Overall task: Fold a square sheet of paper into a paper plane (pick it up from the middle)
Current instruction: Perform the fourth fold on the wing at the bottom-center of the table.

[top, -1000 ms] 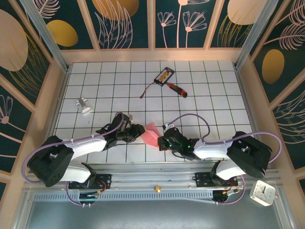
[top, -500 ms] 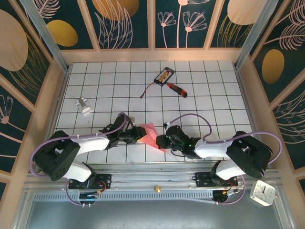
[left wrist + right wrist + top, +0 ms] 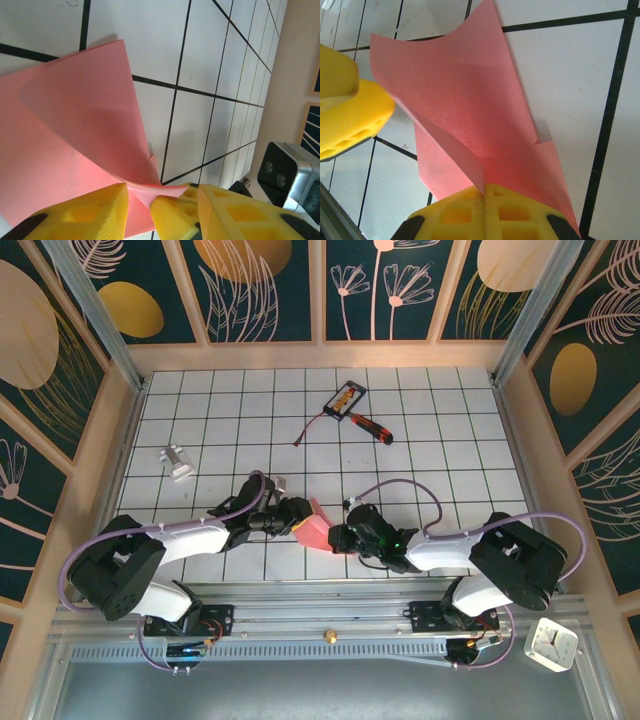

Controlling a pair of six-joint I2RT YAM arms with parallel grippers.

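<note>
Tiled tabletop [image 3: 570, 75]; paper [image 3: 470, 100] in right end effector [image 3: 485, 192]

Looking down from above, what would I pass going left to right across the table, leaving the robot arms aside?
White object → paper → screwdriver → clock.

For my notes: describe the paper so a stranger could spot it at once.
On the white tiled table, look midway along the near edge. The paper is there, pinched by the right gripper, with the left gripper at its other side. It is the one pink, thin, folded thing; the red-handled screwdriver lies far back.
</note>
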